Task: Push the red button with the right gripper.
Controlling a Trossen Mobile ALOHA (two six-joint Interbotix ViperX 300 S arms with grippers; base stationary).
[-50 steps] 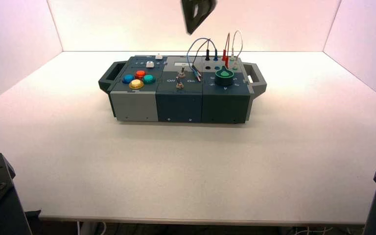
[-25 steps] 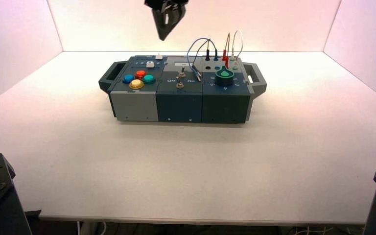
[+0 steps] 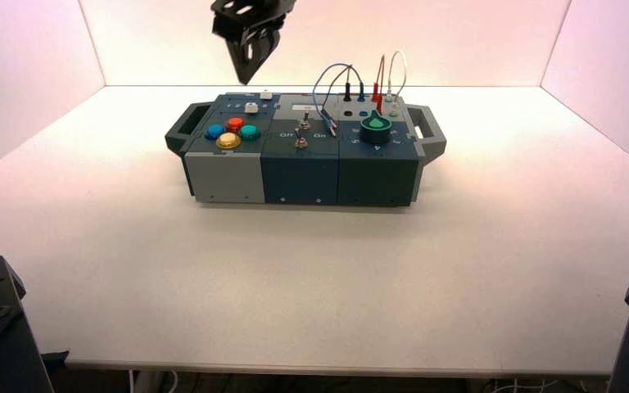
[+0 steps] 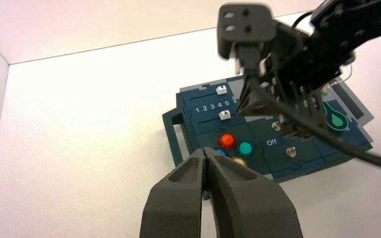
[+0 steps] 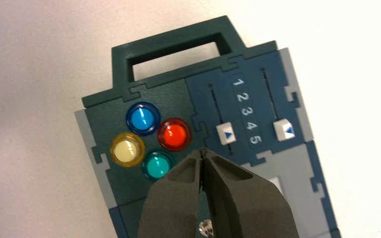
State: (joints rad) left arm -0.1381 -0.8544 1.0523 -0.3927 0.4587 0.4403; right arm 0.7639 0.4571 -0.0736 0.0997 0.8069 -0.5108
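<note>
The red button (image 3: 235, 124), far member of the four-button cluster at the box's (image 3: 221, 176) left end, is seen below & slightly nearer than the right gripper (image 3: 246, 75), held high w/ fingers pressed together, so a downward, slightly nearward move is judged needed.

The left gripper's fingers (image 4: 206, 168) hide part of the blue button (image 4: 220, 153).

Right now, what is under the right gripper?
The right gripper hangs shut above the box. Under it show the red button and its blue, yellow and teal neighbours. Its fingers cover part of the box.
</note>
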